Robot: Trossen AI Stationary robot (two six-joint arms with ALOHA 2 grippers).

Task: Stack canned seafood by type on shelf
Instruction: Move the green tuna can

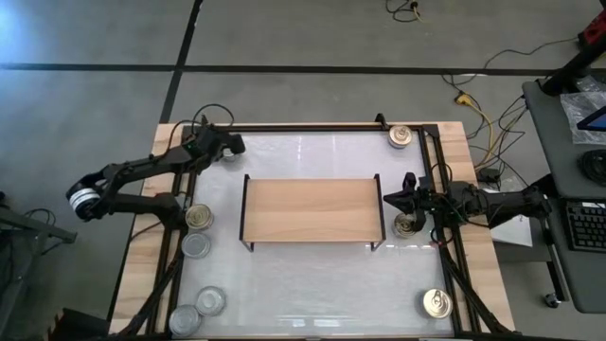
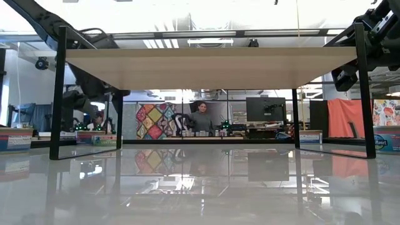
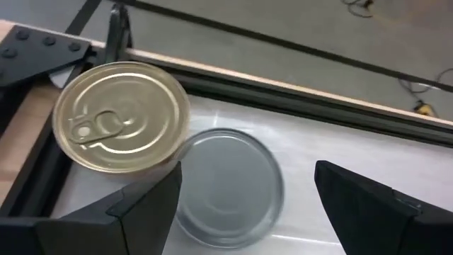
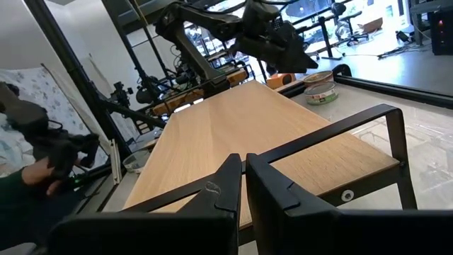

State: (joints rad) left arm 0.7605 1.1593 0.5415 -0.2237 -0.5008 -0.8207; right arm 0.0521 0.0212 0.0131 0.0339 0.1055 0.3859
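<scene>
The light-wood shelf (image 1: pixel 310 210) stands mid-table on its black legs. My left gripper (image 3: pixel 248 170) hangs open over the far-left corner (image 1: pixel 230 144), hiding the tins below it from the high view. Its fingers stand on either side of a silver-topped can (image 3: pixel 228 180), which rests on the table. A gold-topped can (image 3: pixel 122 117) sits right beside that one. My right gripper (image 4: pixel 244 166) is shut and empty at the shelf's right end (image 1: pixel 386 199), by its black end rail (image 4: pixel 333 127). Whether it touches the rail, I cannot tell.
More tins stand around the table. The gold ones are at the far-right corner (image 1: pixel 400 135), beside the right arm (image 1: pixel 407 224), at the near-right (image 1: pixel 436 303) and left of the shelf (image 1: pixel 199 218). The silver ones are at the near-left (image 1: pixel 196 246) (image 1: pixel 210 300) (image 1: pixel 185 320). A person (image 2: pixel 201 119) sits in the room behind.
</scene>
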